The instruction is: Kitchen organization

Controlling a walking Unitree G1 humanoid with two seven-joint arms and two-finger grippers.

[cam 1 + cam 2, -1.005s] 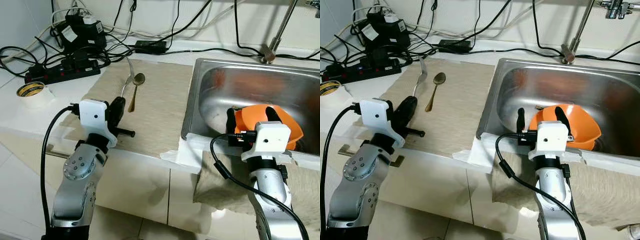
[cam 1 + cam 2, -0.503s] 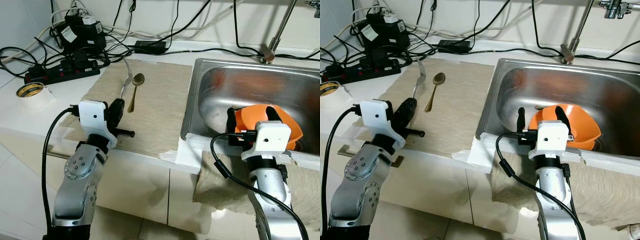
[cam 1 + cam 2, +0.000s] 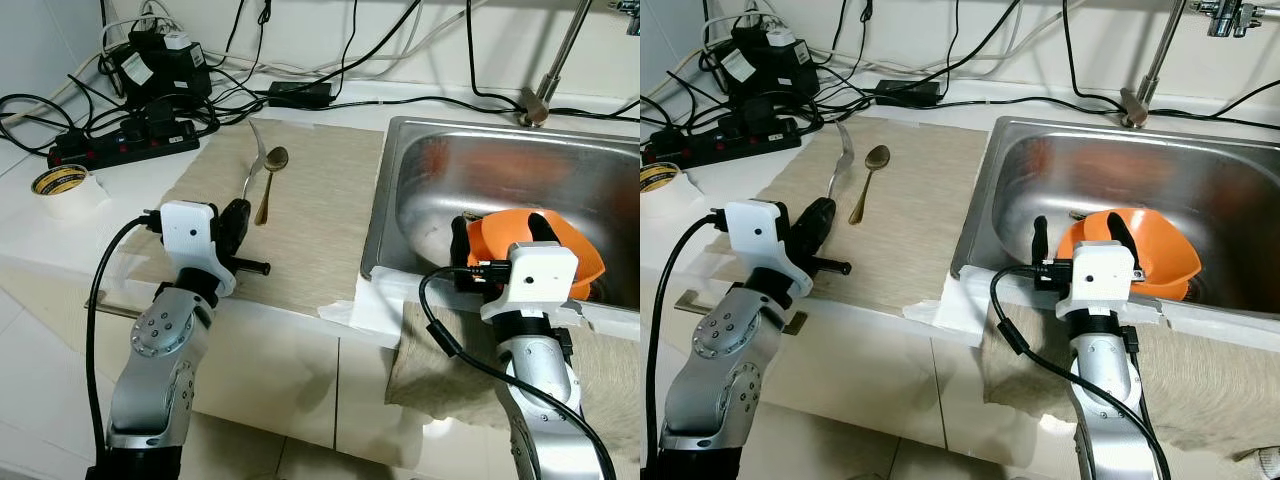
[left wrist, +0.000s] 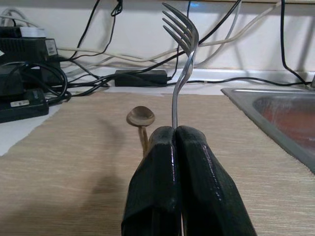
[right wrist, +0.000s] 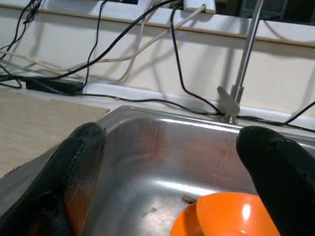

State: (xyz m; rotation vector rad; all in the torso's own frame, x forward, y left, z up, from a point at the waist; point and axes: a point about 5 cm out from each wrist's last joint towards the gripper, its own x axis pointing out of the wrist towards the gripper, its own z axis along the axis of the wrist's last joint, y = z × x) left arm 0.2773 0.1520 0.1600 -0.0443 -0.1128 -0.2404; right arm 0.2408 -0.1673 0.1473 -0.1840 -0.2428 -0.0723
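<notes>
Fork (image 4: 182, 54) handle hidden inside clamped left gripper (image 4: 176, 132); right gripper (image 5: 172, 162) spread, orange bowl (image 5: 231, 216) at 5 o'clock, cut off. Labels unreadable.

Spoon (image 3: 270, 180) on mat (image 3: 310, 220), left of sink (image 3: 420, 200) with bowl (image 3: 580, 255) inside.

Fork (image 4: 181, 64): silver metal, clamped by the handle, raised off the mat (image 3: 310, 215), tines uppermost. Spoon (image 3: 270, 180): bronze-coloured, flat on mat beside the fork, bowl toward the wall. Bowl (image 3: 1145, 250): orange plastic, tilted, inside the steel sink (image 3: 1200, 190) near its front edge.
</notes>
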